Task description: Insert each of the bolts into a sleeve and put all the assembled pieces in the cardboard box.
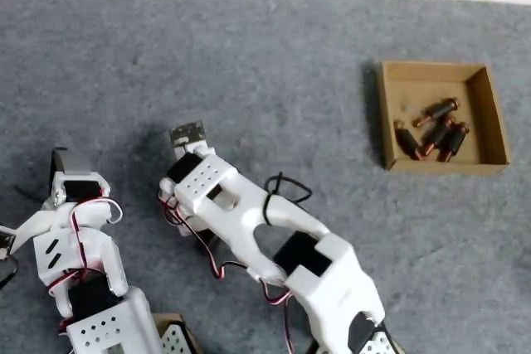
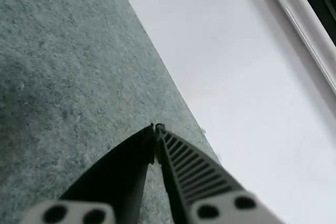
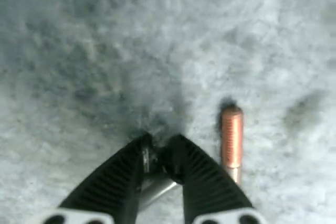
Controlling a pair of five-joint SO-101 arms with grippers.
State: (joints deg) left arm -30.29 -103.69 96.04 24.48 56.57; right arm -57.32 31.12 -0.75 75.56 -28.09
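Note:
The cardboard box [image 1: 484,113] sits at the right of the grey carpet and holds several dark pieces with copper ends [image 1: 433,132]. A copper-coloured bolt [image 3: 231,137] lies on the carpet just beside my right gripper [image 3: 160,141]. That gripper is closing on a shiny piece [image 3: 153,186] that shows between its fingers. In the high view the right gripper [image 1: 187,134] stands mid-table, far left of the box. My left gripper [image 2: 156,128] is shut with nothing in it, well up over the carpet near its edge, and sits at the left in the high view [image 1: 58,160].
Grey carpet [image 1: 274,64] covers the table, with open room between the right arm and the box. A white floor [image 2: 236,66] lies past the carpet's edge in the left wrist view. Red and black cables [image 1: 278,188] hang along both arms.

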